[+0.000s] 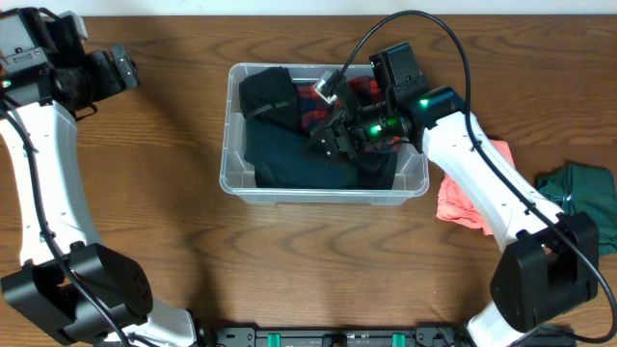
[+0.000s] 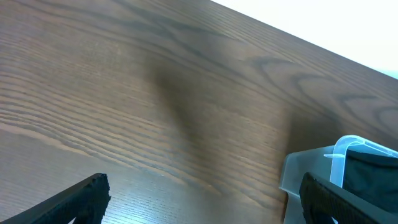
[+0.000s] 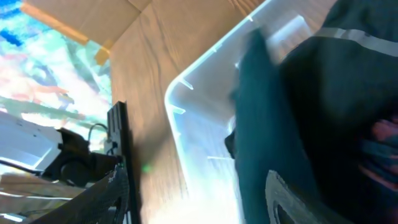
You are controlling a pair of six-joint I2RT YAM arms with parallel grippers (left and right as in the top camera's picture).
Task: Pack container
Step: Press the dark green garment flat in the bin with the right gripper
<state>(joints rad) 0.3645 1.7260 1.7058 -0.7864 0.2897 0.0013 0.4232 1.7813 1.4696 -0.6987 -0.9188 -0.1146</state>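
The clear plastic container [image 1: 228, 145] sits at the middle of the table and holds dark teal clothing [image 1: 289, 145] and a red plaid piece [image 1: 313, 106]. My right gripper [image 1: 333, 140] is open and empty, low over the clothes inside the container. In the right wrist view its fingers [image 3: 199, 196] straddle the container's rim [image 3: 205, 93] beside the dark teal cloth [image 3: 273, 124]. My left gripper [image 1: 120, 67] is open and empty at the far left, above bare table. In the left wrist view the gripper [image 2: 202, 199] has the container's corner [image 2: 311, 171] at its right.
A pink-orange garment [image 1: 463, 198] lies on the table right of the container, partly under my right arm. A dark green garment [image 1: 583, 198] lies at the right edge. Dark arm bases stand at the table's near edge.
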